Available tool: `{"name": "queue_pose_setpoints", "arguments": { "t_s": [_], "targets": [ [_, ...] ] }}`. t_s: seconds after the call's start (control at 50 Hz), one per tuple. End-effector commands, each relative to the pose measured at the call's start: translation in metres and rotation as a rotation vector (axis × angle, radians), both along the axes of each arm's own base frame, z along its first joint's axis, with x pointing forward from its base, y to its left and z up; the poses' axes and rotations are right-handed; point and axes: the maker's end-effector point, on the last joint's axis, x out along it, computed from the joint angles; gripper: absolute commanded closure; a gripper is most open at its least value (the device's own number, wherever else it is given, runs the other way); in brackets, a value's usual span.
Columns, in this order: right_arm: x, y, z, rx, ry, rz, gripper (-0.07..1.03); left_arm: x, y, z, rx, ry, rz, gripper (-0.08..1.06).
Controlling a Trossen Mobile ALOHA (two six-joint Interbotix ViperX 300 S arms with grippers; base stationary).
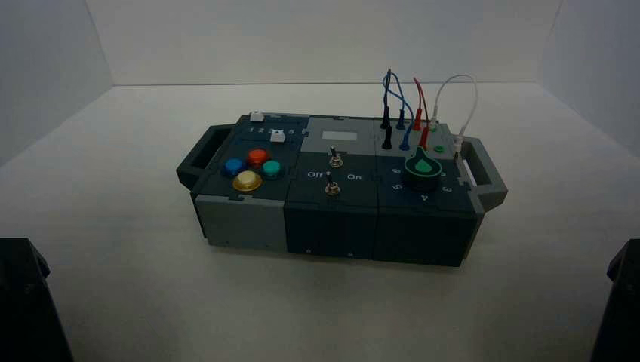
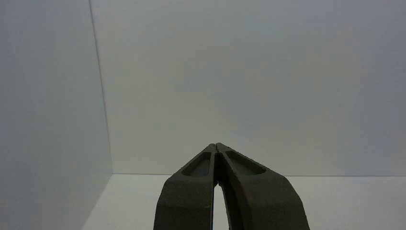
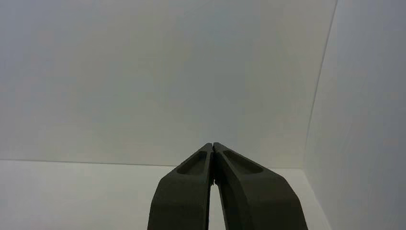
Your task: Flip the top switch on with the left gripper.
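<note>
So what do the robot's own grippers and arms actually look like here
Both look alike. The left gripper and the right gripper each have two matte, dark charcoal fingers that taper to a pointed wedge, with a shallow recessed pocket near each tip. From above, the arms show only as plain black blocks at the lower corners. No cables or markings are visible.

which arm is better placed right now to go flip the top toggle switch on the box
Neither has a clear edge; slightly the left. Both arms sit parked at the near corners, the left tool and right tool shut, far from the box. The top switch stands a little left of the box's centre.
</note>
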Motion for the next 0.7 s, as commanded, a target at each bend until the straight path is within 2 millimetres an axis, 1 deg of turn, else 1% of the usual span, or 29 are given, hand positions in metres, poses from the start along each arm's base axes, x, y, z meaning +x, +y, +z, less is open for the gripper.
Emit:
{"name": "queue_pose_setpoints", "arguments": {
  "t_s": [0.02, 0.58, 0.64, 0.7],
  "targets": [
    [0.002, 0.0004, 0.0101, 0.009, -0.026, 0.001, 0.99, 0.0023, -0.0008, 0.0112, 0.001, -0.028, -0.003, 1.01],
    [0.0022, 0.0005, 0.0108, 0.009, -0.02, 0.001, 0.99, 0.0029, -0.0013, 0.0141, -0.001, -0.026, -0.005, 1.01],
    [0.0026, 0.0005, 0.0104, 0.012, -0.004, 0.001, 0.99, 0.0038, -0.0039, 0.0139, 0.002, -0.014, -0.015, 1.01],
    [0.0039, 0.001, 0.0116, 0.021, 0.032, 0.002, 0.99, 0.005, -0.0108, 0.0121, 0.012, 0.013, -0.042, 1.01]
  ]
}}
